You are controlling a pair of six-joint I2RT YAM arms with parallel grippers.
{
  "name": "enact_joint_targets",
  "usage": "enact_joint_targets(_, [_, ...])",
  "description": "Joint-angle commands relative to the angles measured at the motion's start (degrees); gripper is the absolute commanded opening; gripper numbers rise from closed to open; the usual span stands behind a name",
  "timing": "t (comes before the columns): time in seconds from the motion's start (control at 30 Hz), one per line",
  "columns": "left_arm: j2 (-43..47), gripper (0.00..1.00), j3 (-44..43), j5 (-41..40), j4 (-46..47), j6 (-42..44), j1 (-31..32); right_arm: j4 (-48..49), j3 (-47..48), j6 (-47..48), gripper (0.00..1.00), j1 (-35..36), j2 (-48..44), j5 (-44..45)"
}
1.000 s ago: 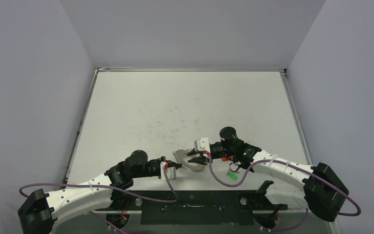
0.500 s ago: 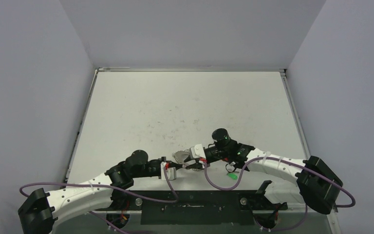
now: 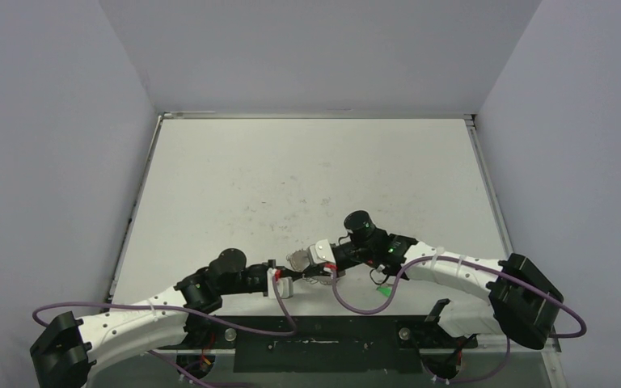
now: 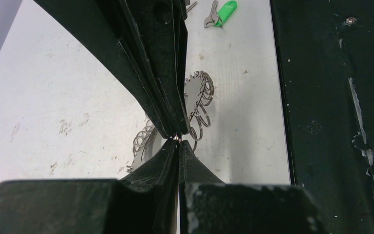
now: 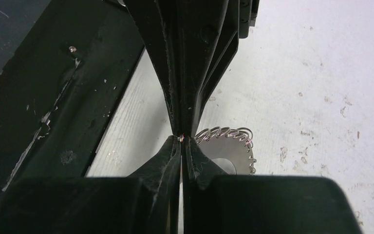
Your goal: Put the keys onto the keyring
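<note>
Left wrist view: left gripper (image 4: 177, 146) and right gripper (image 4: 174, 130) clamp tip-to-tip onto the half-hidden flat silver loop-fringed metal keyring (image 4: 202, 95).

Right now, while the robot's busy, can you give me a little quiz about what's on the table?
1. True or false: the left hand and the right hand are both shut, tip to tip.
2. The key lying loose on the table has a tag of which colour? A red, B green, C blue.
3. Fill the gap: the keyring is fringed with small wire ____.
Key: 1 true. 2 B. 3 loops.
</note>
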State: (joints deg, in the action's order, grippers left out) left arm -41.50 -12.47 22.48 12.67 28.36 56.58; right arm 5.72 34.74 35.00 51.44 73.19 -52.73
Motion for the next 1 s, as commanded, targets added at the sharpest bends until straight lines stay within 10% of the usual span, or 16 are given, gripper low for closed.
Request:
enact_joint_targets(0.0, [1.07,0.00,-1.73,0.91,4.08,0.31,0.29,-3.61,4.11,3.09,0.00,0.37,-0.35,0.52])
enact_joint_targets(0.1, [2.24,0.00,-1.68,-0.95,3.46,0.21,0.33,-5.53,5.99,0.62,0.00,0.42,-2.05,2.60])
enact_joint_targets(0.3, [5.52,0.38,-2.65,-4.45,0.89,0.34,0.30,-12.84,11.20,-9.75,0.00,0.73,-5.83,11.59])
enact_joint_targets(0.6, [8.16,0.44,-4.68,-8.90,-1.28,0.32,0.29,-30.29,25.67,-25.18,0.00,1.08,0.53,25.94])
enact_joint_targets(0.97, [11.03,0.44,-7.60,-12.32,-9.30,1.89,0.20,-43.47,34.11,-20.78,0.00,2.18,6.11,25.41])
